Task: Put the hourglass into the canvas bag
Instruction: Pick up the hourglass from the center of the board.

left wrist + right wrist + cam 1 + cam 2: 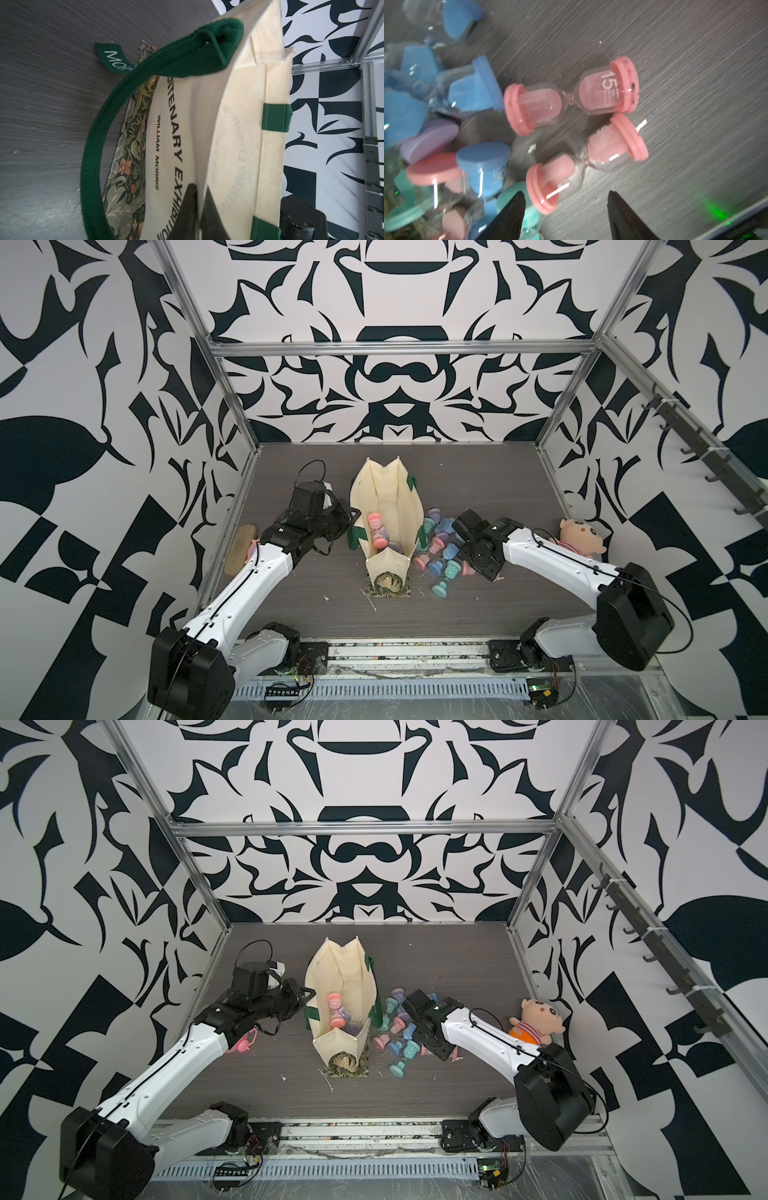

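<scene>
Right gripper (565, 193) fingers apart over a pink hourglass (583, 164) lying on the table (695, 62). Pink hourglass marked 15 (571, 96) just beside it; blue hourglasses (475, 91) crowd close by. Left gripper (200, 207) clamped on the wall of the canvas bag (239, 104), standing open beside the pile.

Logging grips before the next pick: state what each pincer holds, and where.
Left pincer pinches the cream canvas bag with green strap handles by its side wall's top edge; right pincer holds nothing.
</scene>
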You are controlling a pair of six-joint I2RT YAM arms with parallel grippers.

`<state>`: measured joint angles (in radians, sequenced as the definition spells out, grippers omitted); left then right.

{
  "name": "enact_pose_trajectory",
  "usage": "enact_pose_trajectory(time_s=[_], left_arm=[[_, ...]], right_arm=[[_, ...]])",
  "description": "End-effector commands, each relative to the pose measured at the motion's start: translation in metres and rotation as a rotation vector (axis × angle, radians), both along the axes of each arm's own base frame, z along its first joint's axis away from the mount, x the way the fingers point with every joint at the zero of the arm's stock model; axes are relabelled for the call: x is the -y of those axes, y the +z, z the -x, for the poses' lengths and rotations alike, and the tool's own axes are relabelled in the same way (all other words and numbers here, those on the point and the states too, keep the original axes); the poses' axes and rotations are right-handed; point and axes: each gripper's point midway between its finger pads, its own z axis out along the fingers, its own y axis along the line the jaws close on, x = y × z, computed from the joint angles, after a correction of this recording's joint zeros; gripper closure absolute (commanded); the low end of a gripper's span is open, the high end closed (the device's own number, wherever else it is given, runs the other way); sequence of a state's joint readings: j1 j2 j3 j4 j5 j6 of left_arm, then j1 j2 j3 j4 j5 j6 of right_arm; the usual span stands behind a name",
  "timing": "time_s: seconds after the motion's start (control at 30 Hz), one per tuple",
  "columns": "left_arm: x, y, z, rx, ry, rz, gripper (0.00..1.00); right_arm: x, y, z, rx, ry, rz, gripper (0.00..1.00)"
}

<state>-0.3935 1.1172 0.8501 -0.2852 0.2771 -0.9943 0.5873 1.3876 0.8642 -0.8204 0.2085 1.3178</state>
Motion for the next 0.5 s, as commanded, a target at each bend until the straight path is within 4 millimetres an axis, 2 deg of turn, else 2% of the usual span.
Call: enact_pose_trajectory(time_s=[0.0, 0.13, 0.23, 0.47], left_arm=[[-0.001, -0.006, 0.005, -0.003, -0.019, -0.007, 0.9], [-0.001, -0.01, 0.006, -0.009, -0.02, -0.01, 0.9], [-0.001, -0.012, 0.006, -0.012, -0.019, -0.011, 0.9], [-0.001, -0.011, 0.006, -0.008, -0.017, -0.011, 0.9]], right_arm=[[-0.001, -0.014, 0.001, -0.025, -0.031, -0.015, 0.32], [-0.008, -0.028, 0.005, -0.064, -0.027, -0.05, 0.34], [-0.008, -0.034, 0.008, -0.084, -0.028, -0.053, 0.39], [-0.006, -0.04, 0.015, -0.106, -0.023, -0.046, 0.46]])
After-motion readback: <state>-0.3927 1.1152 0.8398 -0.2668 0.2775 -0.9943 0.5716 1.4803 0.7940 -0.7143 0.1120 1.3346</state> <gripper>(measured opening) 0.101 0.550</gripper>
